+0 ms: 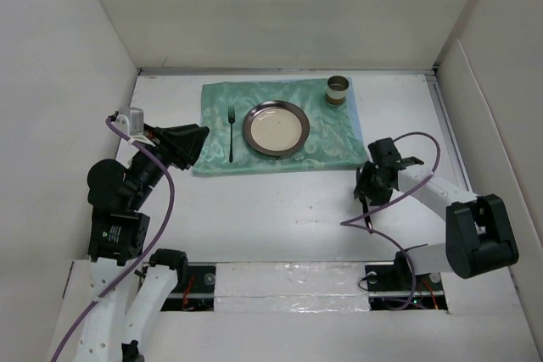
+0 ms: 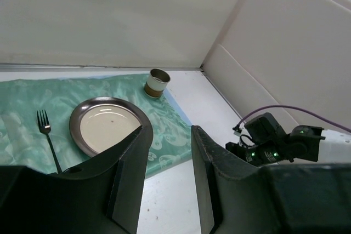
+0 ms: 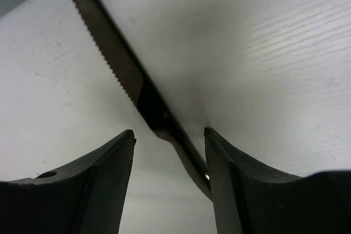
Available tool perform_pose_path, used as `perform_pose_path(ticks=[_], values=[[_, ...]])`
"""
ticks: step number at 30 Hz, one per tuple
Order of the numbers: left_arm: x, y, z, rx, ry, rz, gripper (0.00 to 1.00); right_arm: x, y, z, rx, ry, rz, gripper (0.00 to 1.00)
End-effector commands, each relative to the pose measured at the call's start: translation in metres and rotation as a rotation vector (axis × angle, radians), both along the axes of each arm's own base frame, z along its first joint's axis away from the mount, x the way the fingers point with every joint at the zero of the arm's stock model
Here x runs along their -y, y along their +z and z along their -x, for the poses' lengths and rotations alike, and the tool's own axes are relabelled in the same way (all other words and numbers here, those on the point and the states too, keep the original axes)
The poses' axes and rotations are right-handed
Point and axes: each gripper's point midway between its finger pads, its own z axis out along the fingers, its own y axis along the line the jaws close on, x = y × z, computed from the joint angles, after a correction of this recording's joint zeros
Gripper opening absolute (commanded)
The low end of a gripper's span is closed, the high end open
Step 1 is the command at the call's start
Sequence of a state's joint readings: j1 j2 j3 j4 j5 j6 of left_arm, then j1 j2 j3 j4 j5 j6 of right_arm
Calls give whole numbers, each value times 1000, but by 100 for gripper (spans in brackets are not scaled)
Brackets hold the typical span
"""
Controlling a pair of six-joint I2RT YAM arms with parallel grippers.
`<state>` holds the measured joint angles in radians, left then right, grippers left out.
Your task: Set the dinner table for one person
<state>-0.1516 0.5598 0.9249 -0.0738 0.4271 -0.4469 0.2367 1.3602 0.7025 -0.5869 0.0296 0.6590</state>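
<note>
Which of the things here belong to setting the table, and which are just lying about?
Part of the job: dinner table, teal cloth, fork, plate, cup, knife under the right gripper.
Just there: purple cable, white wall panels.

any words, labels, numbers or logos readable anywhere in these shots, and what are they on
No text can be read in any view.
Pale mark on the left arm's black joint housing: too small to read.
On the small metal cup with a brown band: no lettering visible.
On the serrated metal knife blade: no stamp visible.
</note>
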Motion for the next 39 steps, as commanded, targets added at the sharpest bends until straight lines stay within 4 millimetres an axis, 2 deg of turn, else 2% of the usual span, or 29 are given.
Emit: perform_pose_path(ticks=[1, 6, 9, 11, 14, 17, 19, 22, 27, 28, 30, 32, 35, 39], values=[[-2, 25, 8, 87, 8, 0, 34, -26, 1, 3, 15, 58, -56, 58], [-2, 26, 10, 89, 6, 0, 34, -55, 8, 15, 21, 102, -81, 54], [-2, 26, 10, 90, 6, 1, 34, -60, 3, 22, 7, 115, -40, 52], [-2, 27, 12, 96, 3, 2, 34, -67, 4, 28, -13, 143, -15, 48], [-3, 28, 13, 99, 6, 3, 34, -77, 7, 32, -18, 169, -1, 47], [-5, 30, 15, 108, 16, 3, 34, -89, 9, 39, -27, 204, 14, 50], [-4, 29, 14, 103, 16, 2, 34, -99, 10, 44, -32, 246, 26, 57], [-4, 29, 14, 104, 11, 3, 34, -93, 13, 47, -16, 277, 103, 66], [-4, 28, 13, 99, 18, 1, 34, -83, 4, 57, -67, 300, 143, 66], [-4, 29, 12, 101, 16, 1, 34, -86, 0, 63, -86, 327, 160, 61], [-5, 29, 12, 101, 19, 0, 34, -88, 0, 62, -92, 331, 163, 58], [-5, 28, 12, 97, 19, -1, 33, -94, -8, 70, -128, 366, 173, 55], [-5, 29, 12, 97, 21, -1, 34, -110, -12, 77, -150, 412, 159, 46], [-5, 27, 11, 92, 20, -3, 34, -133, -17, 73, -148, 420, 116, 30]])
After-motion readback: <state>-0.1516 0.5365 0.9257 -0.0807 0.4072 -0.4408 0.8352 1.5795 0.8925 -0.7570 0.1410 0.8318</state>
